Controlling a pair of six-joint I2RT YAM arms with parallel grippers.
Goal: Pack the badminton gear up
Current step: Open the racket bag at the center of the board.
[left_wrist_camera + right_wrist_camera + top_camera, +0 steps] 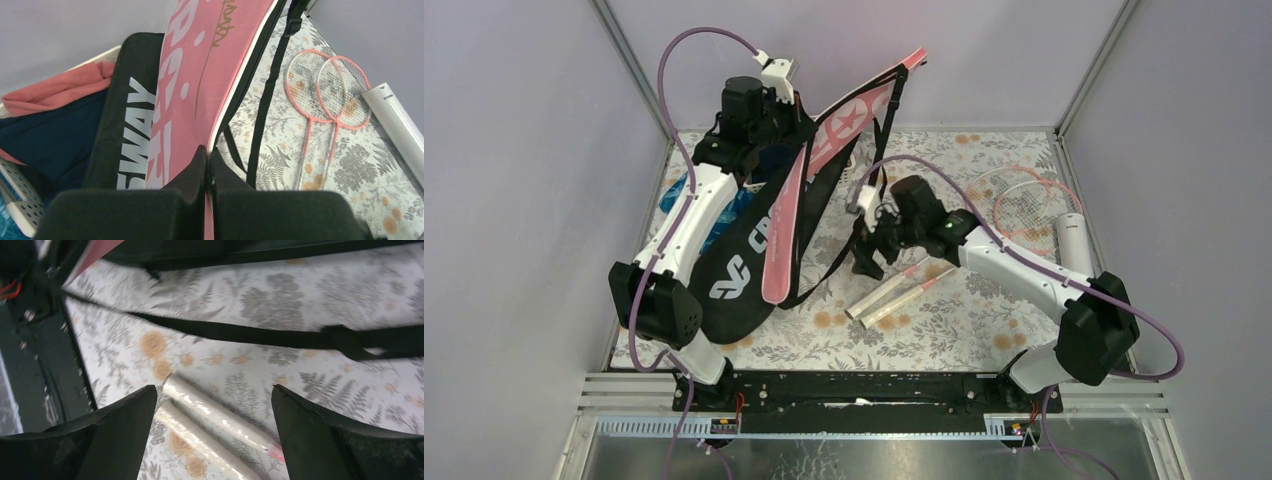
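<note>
Left fingers (192,172) are clamped on the edge of the pink bag (849,125), held up at upper centre beside the black bag (744,265). Right fingers (120,415) stand wide apart over 2 white racket handles (886,292) on the bench (944,330) at centre. The white tube (1076,245) lies at right.

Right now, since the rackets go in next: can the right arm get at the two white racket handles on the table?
Probably yes. The right gripper hangs open just above the racket handles with nothing between. The black strap lies beside them, not across.
</note>
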